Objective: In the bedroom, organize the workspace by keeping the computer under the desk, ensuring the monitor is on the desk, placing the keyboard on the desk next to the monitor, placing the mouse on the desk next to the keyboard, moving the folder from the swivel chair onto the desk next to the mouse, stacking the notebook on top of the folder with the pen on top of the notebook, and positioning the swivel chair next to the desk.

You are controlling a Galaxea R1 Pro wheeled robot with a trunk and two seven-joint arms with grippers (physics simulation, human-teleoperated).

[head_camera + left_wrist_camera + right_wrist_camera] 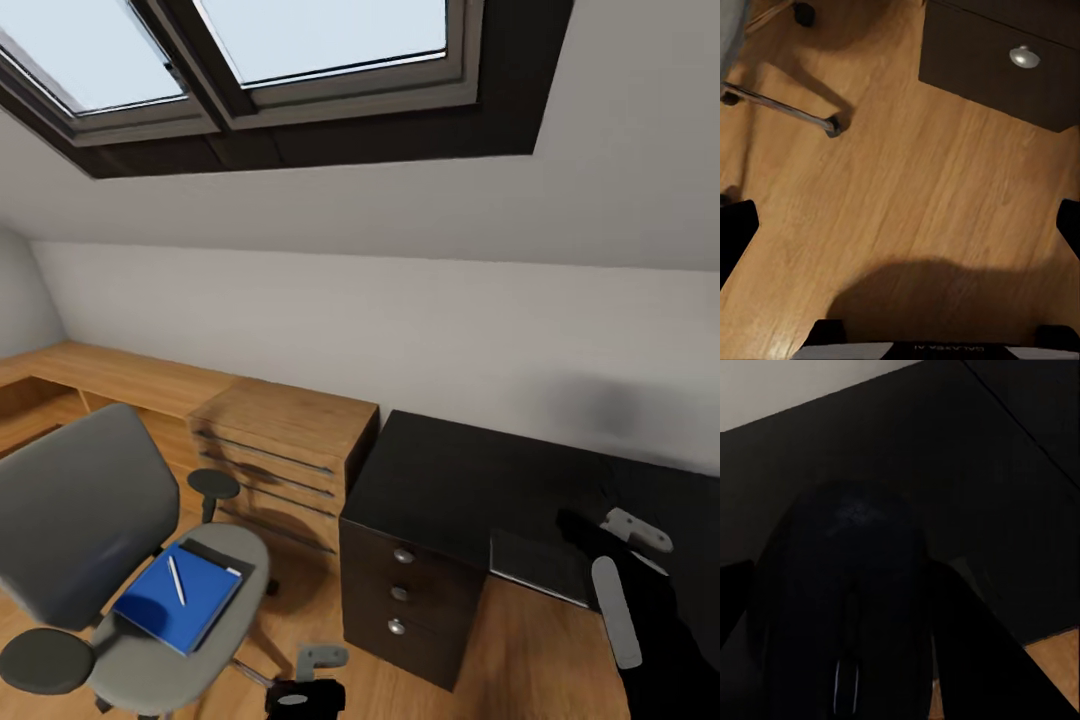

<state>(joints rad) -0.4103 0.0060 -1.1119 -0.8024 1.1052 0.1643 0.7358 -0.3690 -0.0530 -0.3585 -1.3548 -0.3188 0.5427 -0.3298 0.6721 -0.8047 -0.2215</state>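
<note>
One black desk (450,470) beneath sloped skylight (260,60) wall.

Up at twelve o'clock, a dark-framed skylight (250,60) set in the pale sloped wall (450,300), letting in flat daylight. Running from nine o'clock toward centre, a low oak shelving run (100,375) ending in an oak drawer unit (285,450) with bar handles, hard against the wall. Down at six o'clock, warm oak plank floor (922,195) crossed by soft shadows, with a dark drawer cabinet (405,595) carrying round silver knobs just right of centre.
</note>
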